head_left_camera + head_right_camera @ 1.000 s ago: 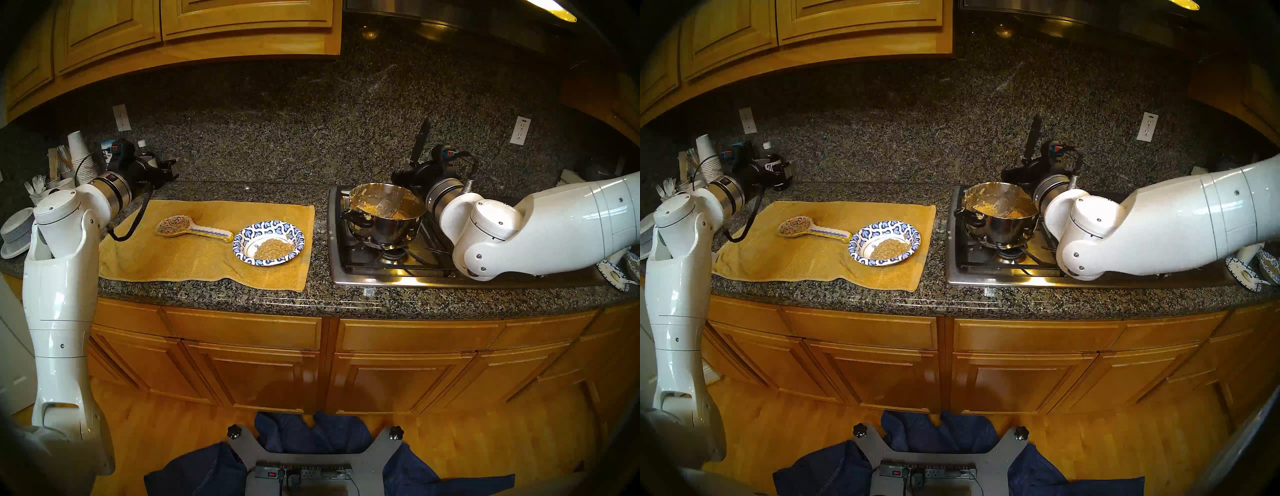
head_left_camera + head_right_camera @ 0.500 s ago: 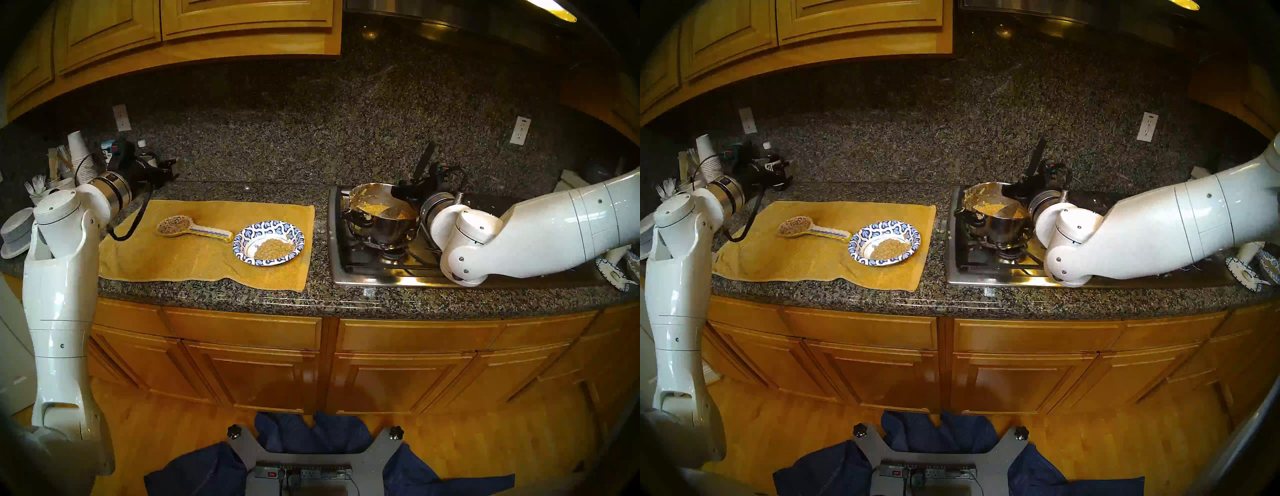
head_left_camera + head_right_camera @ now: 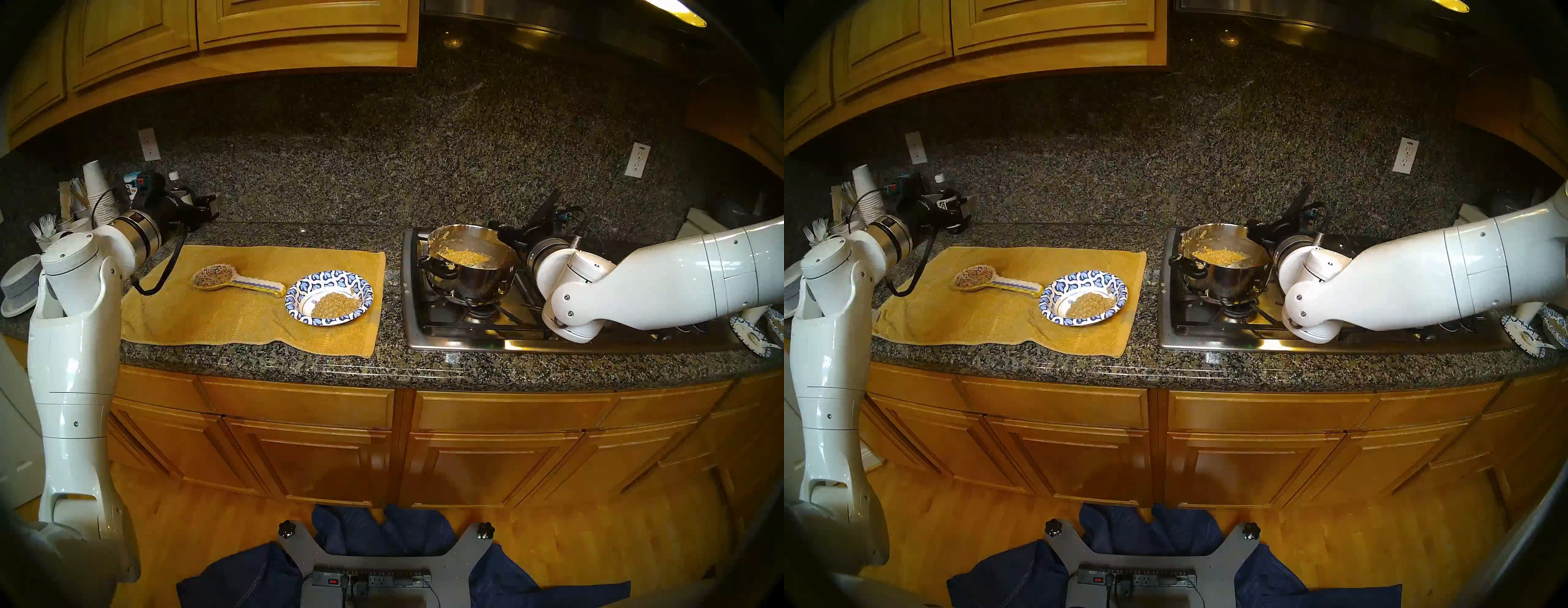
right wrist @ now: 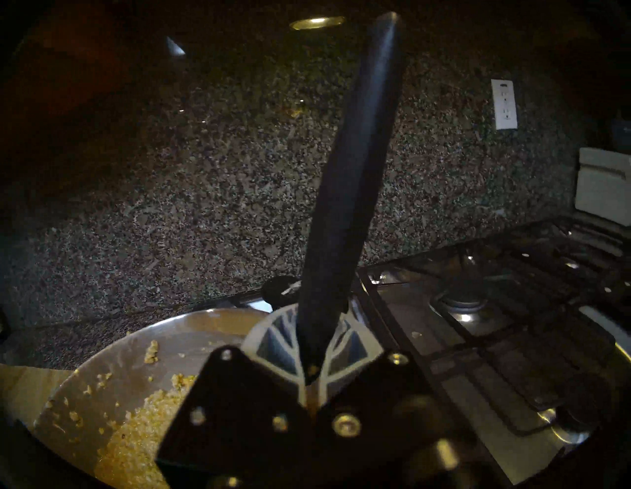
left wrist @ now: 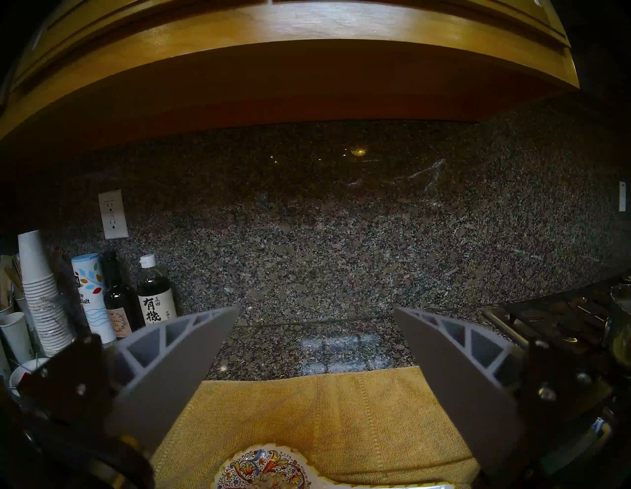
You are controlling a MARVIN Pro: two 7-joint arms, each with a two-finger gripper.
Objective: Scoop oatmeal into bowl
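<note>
Steel pot (image 3: 471, 271) on stove (image 3: 488, 327), oatmeal (image 3: 462, 256) inside. Right gripper (image 4: 316, 355) clamped on black spoon handle (image 4: 351, 177), leaning over pot's right rim. Bowl (image 3: 329, 298) on yellow towel (image 3: 237, 314), left of stove, holds some oatmeal. Left gripper (image 5: 316, 341) spread wide, empty, above towel near spoon rest (image 3: 237, 282).

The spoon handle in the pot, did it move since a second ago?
Yes. The black handle stood nearly upright; now it leans right and sits lower, as the right gripper, shut on it, rolled and dipped beside the pot. The spoon's blade, seen inside the pot before, is now mostly hidden under the oatmeal. Nothing was let go. The left gripper, the bowl and the spoon rest stayed put.
</note>
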